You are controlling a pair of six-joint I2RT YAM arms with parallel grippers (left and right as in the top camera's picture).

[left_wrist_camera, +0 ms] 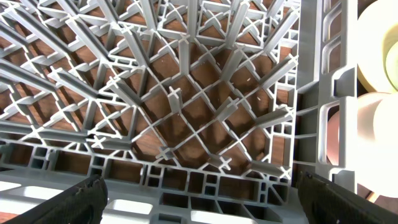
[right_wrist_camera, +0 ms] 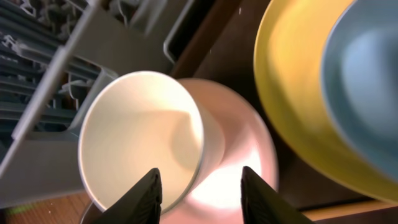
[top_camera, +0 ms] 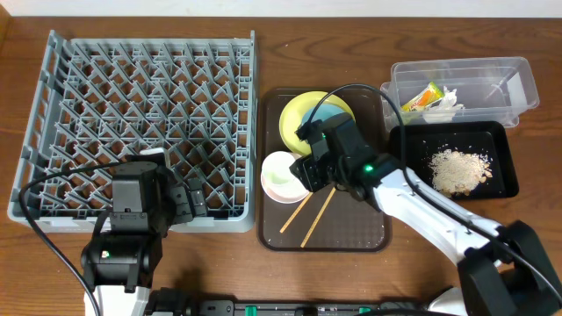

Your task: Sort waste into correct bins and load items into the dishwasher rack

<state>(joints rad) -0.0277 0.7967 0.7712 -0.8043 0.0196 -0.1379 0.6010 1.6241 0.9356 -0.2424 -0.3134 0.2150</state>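
**Q:** What is laid out on the surface (top_camera: 351, 44)?

**A:** Seen from above, a large grey rack (top_camera: 145, 96) of upright pegs fills the left side. Just to its right lies a dark brown serving tray (top_camera: 369, 233). At the tray's far end is a yellow-green plate (top_camera: 294, 116) with a light blue bowl (top_camera: 341, 111) on it, partly hidden under the right arm (top_camera: 413, 197). Nearer is a pink bowl (top_camera: 279, 186), with two chopsticks (top_camera: 309, 215) lying slantwise beside it.

**Q:** And the waste?

**A:** It is at the far right. A clear tub (top_camera: 518, 83) holds a printed wrapper (top_camera: 423, 96) and white tissue (top_camera: 448, 104). In front of the tub, a black tray (top_camera: 500, 132) holds a pile of beige crumbs (top_camera: 458, 169).

**Q:** What are the right jaws doing?

**A:** They hang over the pink bowl. The wrist view shows a small white cup (right_wrist_camera: 137, 143) lying tipped inside that bowl. The right jaws stand apart, one either side of the cup's near wall. I cannot tell whether they touch it.

**Q:** And the left jaws?

**A:** They are spread wide and hold nothing, above the rack's near edge.
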